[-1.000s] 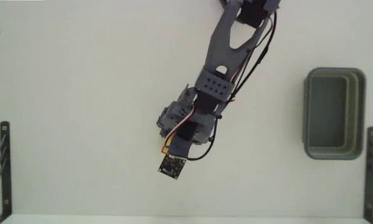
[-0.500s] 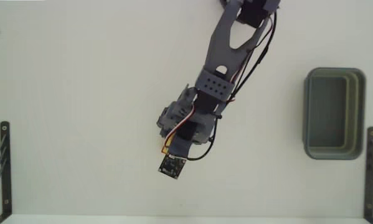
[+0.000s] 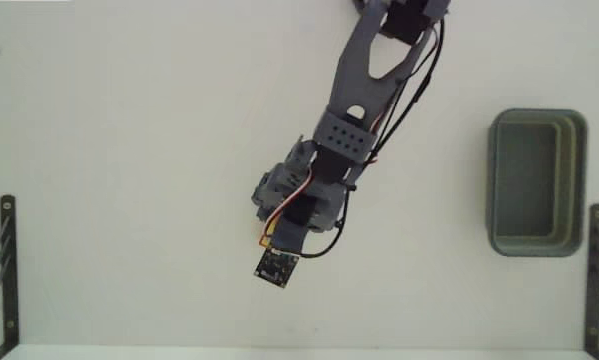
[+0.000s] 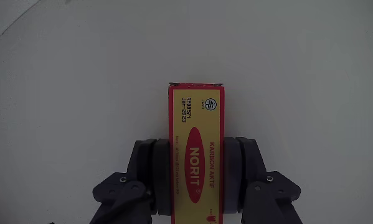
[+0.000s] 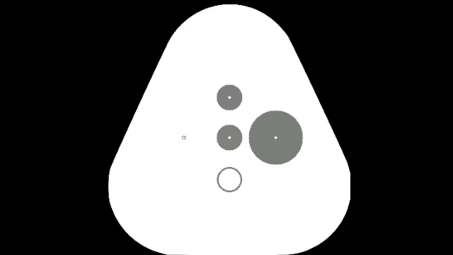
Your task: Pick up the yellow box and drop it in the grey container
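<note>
Yellow box (image 4: 195, 155) clamped between claw (image 4: 196, 180) jaws, wrist-view centre | step: grasp made, lift pending | next: I raise and swing to grey container (image 3: 536, 183), fixed-view right edge

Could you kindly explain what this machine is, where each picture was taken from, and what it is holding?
This is a small robot arm on a white table. The fixed view looks straight down on it. The wrist view comes from a camera riding on the arm, looking along its gripper. There, two dark fingers press on either side of the yellow box, a slim red-edged carton. The grey container, at the right of the fixed view, looks empty; the box should end up inside it.
</note>
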Motion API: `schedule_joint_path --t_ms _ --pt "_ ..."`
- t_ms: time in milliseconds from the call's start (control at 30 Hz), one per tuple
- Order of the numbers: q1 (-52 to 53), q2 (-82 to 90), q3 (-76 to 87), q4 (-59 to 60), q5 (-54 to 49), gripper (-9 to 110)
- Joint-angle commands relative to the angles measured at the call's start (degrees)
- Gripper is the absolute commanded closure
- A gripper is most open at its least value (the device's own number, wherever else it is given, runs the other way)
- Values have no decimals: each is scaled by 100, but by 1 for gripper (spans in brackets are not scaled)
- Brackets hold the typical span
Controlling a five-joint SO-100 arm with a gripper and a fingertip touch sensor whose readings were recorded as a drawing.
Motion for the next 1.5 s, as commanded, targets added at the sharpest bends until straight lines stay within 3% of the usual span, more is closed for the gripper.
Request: schedule_joint_path --t_ms 0,667,1467 --pt "64 178 -7 -88 26 62" --pt "64 247 -339 313 26 62" --pt "64 262 -1840 1829 26 62"
